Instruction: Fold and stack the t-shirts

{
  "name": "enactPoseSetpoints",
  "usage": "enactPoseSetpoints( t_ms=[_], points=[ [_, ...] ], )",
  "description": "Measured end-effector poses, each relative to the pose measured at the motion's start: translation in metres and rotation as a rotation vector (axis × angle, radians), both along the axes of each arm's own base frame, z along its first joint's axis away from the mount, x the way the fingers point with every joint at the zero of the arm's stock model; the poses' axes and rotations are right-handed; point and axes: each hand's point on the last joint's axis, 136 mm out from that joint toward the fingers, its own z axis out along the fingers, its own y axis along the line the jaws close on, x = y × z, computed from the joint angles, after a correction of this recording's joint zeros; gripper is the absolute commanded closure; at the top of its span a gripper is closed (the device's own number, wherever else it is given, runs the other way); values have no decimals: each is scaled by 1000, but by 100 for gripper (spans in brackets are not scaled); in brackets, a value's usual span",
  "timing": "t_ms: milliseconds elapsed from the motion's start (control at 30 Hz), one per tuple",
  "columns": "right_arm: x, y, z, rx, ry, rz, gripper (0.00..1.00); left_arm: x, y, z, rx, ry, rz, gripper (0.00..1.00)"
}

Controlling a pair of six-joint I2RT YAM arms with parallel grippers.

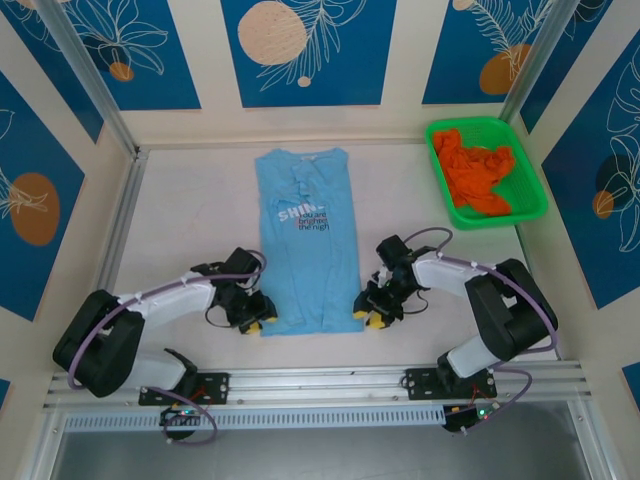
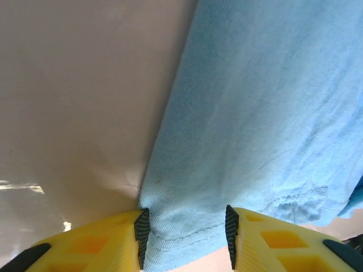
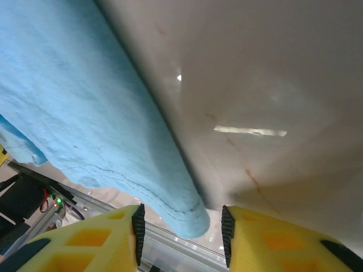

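The light blue cotton t-shirt with white "SHINE" lettering (image 1: pixel 305 240) lies flat in the middle of the pale tabletop (image 1: pixel 190 210). Its sides look turned in, so it makes a long narrow panel with the collar at the far end and the hem towards the arms. The left hand (image 1: pixel 255 320) sits at the near left corner of the hem and the right hand (image 1: pixel 372 316) at the near right corner. In each wrist camera the yellow fingers stand apart with a hem corner lying between the ribbed black pads (image 2: pixel 142 235). Neither pair is pinched together, so both hands are open and straddling the cloth, not holding it. The plain bright orange t-shirt (image 1: pixel 480 175) is bunched up in the green plastic mesh basket (image 1: pixel 500 220) at the far right corner, well apart from the blue one. To my eye the blue shirt is thin, light and floppy, with nothing stiff in it. It should sag and drag between two holds, and a single layer could slip out of a pinch. The doubled, stitched hem corners look like the sensible place to grip, taking every layer at once and lifting both sides together. The orange shirt, being crumpled, will want spreading out before it can be folded.
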Motion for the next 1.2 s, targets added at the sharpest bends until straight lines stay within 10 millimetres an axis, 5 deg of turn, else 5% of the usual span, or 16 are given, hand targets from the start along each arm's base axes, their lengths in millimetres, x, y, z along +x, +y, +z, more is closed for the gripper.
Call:
enactPoseSetpoints(
  t_ms=[133, 267, 467, 967, 1067, 1200],
  points=[
    [-3, 1, -5, -9, 17, 17, 74, -1, 0, -3, 14, 18, -16, 73],
    [-3, 2, -7, -13, 21, 21, 86, 0, -3, -5, 10, 31, -33, 100],
    [-3, 1, -7, -25, 13, 37, 100, 1, -1, -3, 50, 22, -77, 100],
    [-44, 2, 14, -21, -10, 127, 100, -43, 9, 16, 136, 34, -170, 100],
    [-32, 4, 36, -3, -51, 106, 100, -36, 6, 35, 119, 3, -151, 100],
    [15, 9, 79, 41, -145, 26, 100, 2, -7, 74, 61, -89, -88, 100]
  ],
)
